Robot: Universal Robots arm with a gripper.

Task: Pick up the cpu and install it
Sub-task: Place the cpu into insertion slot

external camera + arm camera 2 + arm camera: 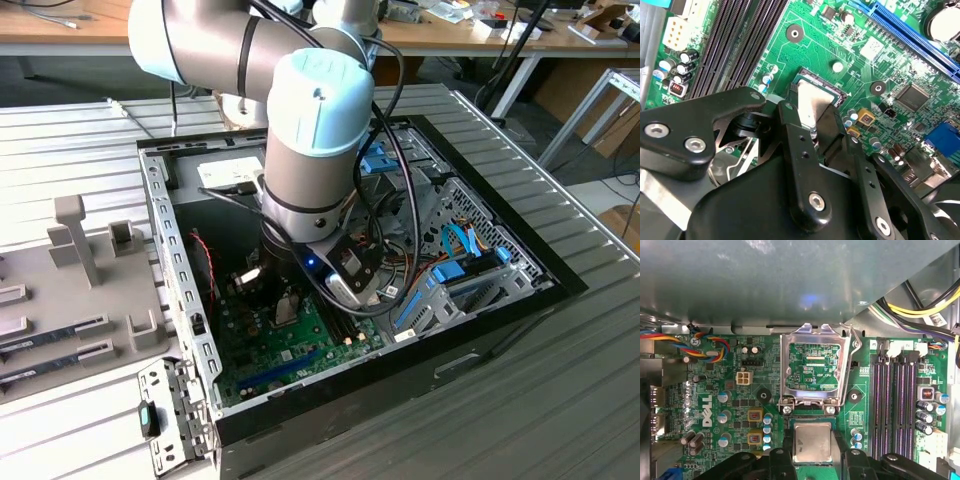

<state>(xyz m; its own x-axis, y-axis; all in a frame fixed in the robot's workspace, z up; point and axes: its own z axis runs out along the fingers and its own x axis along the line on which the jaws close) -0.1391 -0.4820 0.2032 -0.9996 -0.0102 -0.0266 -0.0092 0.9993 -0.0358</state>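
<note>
The cpu [812, 442], a small silver square with a thin green rim, lies level over the dark socket of the green motherboard [715, 390]. My gripper [812, 452] stands straight above it, one black finger [786, 452] against each of two opposite edges, shut on the cpu. In the second wrist view the cpu [812, 100] shines between the fingers of the gripper [812, 120], inside the socket's dark frame. The exterior view shows the arm reaching down into the open computer case, with the gripper [272, 292] low over the board and the cpu [286, 310] just under it.
The socket's metal load plate [814, 365] stands flipped open beside the socket. Black memory slots [895, 400] run along one side, and coloured cables [710, 347] lie on the other. The case walls [175, 270] ring the board. A grey tray [70, 290] sits at the exterior view's left.
</note>
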